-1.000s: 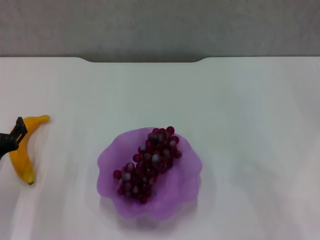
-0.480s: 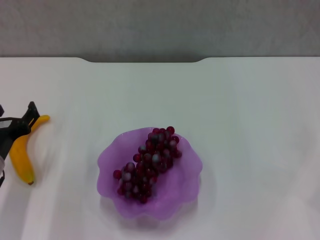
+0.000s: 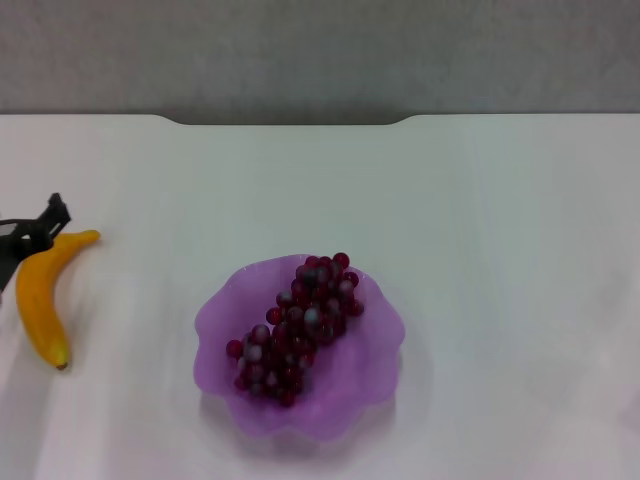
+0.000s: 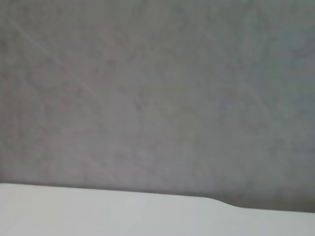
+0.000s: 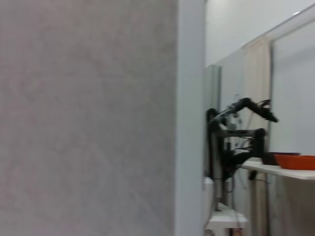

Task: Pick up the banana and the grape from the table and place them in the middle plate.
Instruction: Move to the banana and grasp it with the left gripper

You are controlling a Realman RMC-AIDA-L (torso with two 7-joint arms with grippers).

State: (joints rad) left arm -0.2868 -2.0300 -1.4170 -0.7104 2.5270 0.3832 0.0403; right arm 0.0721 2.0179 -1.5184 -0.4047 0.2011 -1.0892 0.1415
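My left gripper (image 3: 30, 237) slid back toward banana (image 3: 40, 295)'s stem end; finger state I can't tell. Grape (image 3: 295, 328) already in plate (image 3: 375, 375).

We count one banana (image 3: 38, 295), lying on the table (image 3: 500, 220) well to the left of the middle plate (image 3: 365, 370). There is one such plate, and one bunch of grape (image 3: 297, 328) inside it. One gripper shows, the left gripper (image 3: 30, 235), at the banana's far end, left of the plate. We count one table.
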